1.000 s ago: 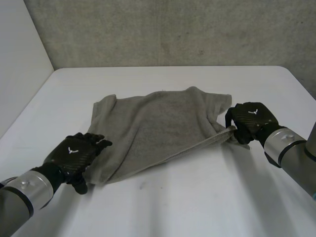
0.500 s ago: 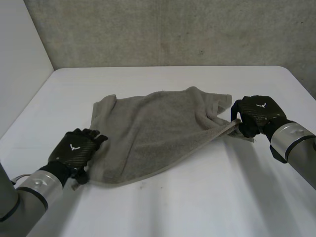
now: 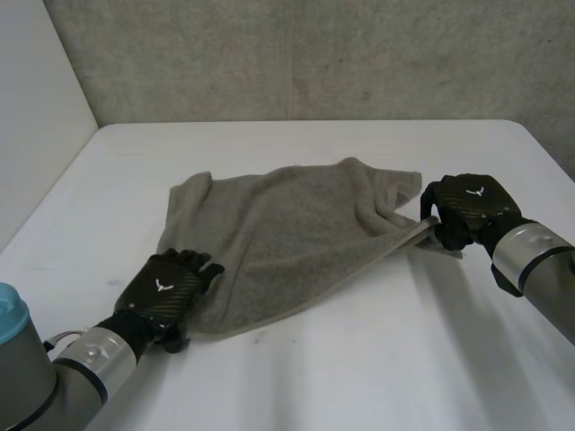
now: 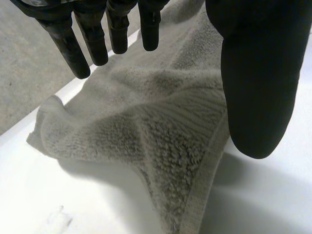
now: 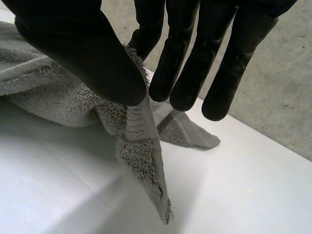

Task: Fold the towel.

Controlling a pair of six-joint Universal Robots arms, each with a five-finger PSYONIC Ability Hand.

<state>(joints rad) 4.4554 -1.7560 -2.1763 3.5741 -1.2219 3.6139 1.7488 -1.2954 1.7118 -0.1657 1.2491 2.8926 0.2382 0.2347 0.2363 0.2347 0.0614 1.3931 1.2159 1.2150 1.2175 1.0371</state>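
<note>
Your right robot hand pinches a towel corner; left robot hand spread at the near corner.

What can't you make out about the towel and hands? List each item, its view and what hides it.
- Head view: the towel corner beneath the left hand, covered by the hand.
- Head view: where the right hand pinches the edge, hidden by the hand's back.
- Left wrist view: the towel's far part, behind the fingers.
- Head view: the table beneath, covered by the towel.
</note>
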